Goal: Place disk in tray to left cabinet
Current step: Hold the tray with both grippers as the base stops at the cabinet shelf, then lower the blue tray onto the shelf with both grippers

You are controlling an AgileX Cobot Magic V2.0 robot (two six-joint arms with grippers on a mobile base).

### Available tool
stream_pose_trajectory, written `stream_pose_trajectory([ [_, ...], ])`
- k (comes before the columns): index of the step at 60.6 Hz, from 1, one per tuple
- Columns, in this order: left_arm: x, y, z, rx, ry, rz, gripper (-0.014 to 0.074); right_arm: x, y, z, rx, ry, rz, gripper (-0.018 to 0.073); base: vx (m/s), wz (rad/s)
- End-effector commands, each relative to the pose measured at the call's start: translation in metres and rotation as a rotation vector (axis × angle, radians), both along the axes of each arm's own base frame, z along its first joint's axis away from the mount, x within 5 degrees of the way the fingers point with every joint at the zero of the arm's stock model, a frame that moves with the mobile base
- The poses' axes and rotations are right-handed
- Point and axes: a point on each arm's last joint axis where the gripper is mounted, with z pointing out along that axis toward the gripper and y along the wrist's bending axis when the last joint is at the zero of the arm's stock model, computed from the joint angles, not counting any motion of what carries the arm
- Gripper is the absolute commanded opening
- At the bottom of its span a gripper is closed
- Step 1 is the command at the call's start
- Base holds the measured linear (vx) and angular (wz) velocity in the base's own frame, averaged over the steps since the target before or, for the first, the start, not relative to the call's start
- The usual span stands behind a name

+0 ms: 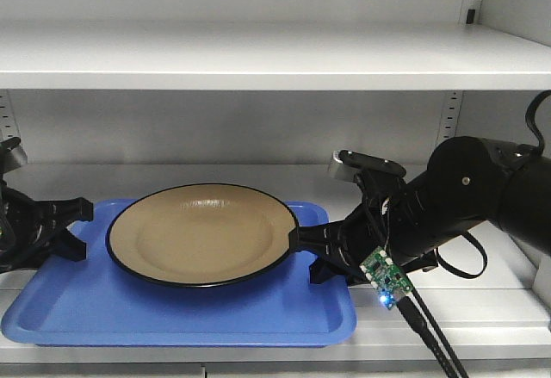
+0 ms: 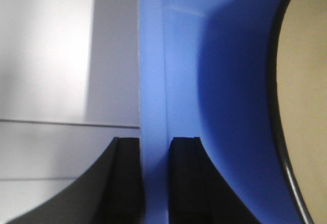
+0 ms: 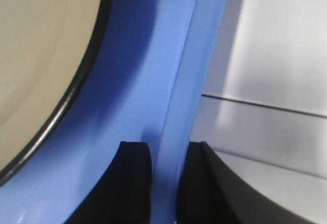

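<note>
The tan disk (image 1: pixel 202 233) with a thin black rim lies flat in the blue tray (image 1: pixel 172 318). The tray is held up over the lower shelf (image 1: pixel 469 309) of the white cabinet. My left gripper (image 1: pixel 73 227) holds the tray's left rim. In the left wrist view the left gripper (image 2: pixel 155 147) has its two black fingers either side of the blue rim (image 2: pixel 152 81), with the disk (image 2: pixel 306 81) to the right. My right gripper (image 1: pixel 314 253) holds the right rim. In the right wrist view the right gripper (image 3: pixel 168 152) pinches the rim (image 3: pixel 189 81), beside the disk (image 3: pixel 41 55).
An upper shelf (image 1: pixel 258 55) runs across above the tray. Slotted upright rails (image 1: pixel 449 115) stand at the cabinet's back. The right arm's cables and a lit green circuit board (image 1: pixel 386 276) hang over the shelf's front edge.
</note>
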Motion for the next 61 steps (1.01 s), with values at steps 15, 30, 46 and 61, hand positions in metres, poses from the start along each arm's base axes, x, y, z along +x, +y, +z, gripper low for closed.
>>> stream_pose_trajectory([
  [15, 0.011, -0.009, 0.036, -0.141, -0.247, 0.088, -0.0001, 0.005, 0.011, 0.039, 0.168, -0.234, -0.028, -0.0006, 0.00, 0.00],
  [30, 0.037, -0.007, 0.014, -0.140, -0.266, 0.141, -0.0001, 0.027, 0.018, 0.013, 0.160, -0.245, -0.057, -0.0004, 0.00, 0.00],
  [46, 0.048, -0.007, -0.004, -0.134, -0.231, 0.150, 0.0004, 0.041, 0.022, 0.005, 0.181, -0.304, -0.090, 0.0008, 0.00, 0.00],
  [61, 0.050, -0.005, -0.002, -0.110, -0.268, 0.147, 0.0060, 0.042, 0.021, 0.006, 0.172, -0.330, -0.090, 0.0083, 0.00, 0.00],
])
